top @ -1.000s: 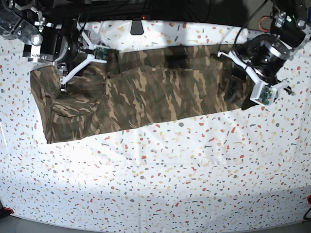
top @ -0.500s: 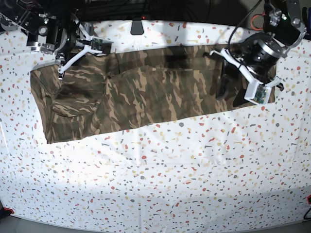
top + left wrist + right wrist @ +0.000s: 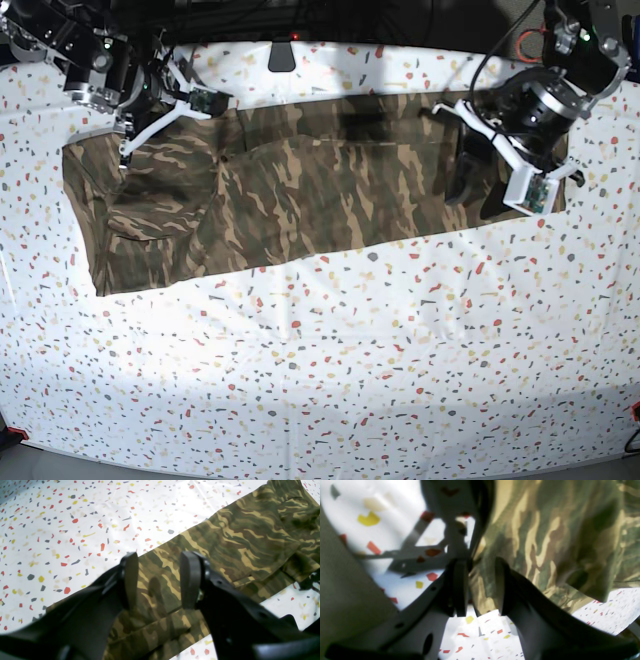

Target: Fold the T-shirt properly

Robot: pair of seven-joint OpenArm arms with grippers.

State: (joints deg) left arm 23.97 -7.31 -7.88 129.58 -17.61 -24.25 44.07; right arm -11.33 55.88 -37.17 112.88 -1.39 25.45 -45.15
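T-shirt [image 3: 300,190] lay as a long folded band across the far half of the speckled surface [image 3: 330,370], one arm at each end, likely so both ends could be lifted together. Left gripper [image 3: 158,580] hovered over its end with jaws released, nothing between them. Right gripper [image 3: 480,585] had jaws parted (cloth edge hanging between, whether pinched I could not tell).

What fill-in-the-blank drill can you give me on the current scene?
1. The shirt has a ____ pattern.
2. The left gripper hovers over the shirt with its fingers ____.
3. Shirt cloth lies between the ____ gripper's fingers.
4. The tablecloth is white with coloured ____.

Missing: camouflage; open; right; specks
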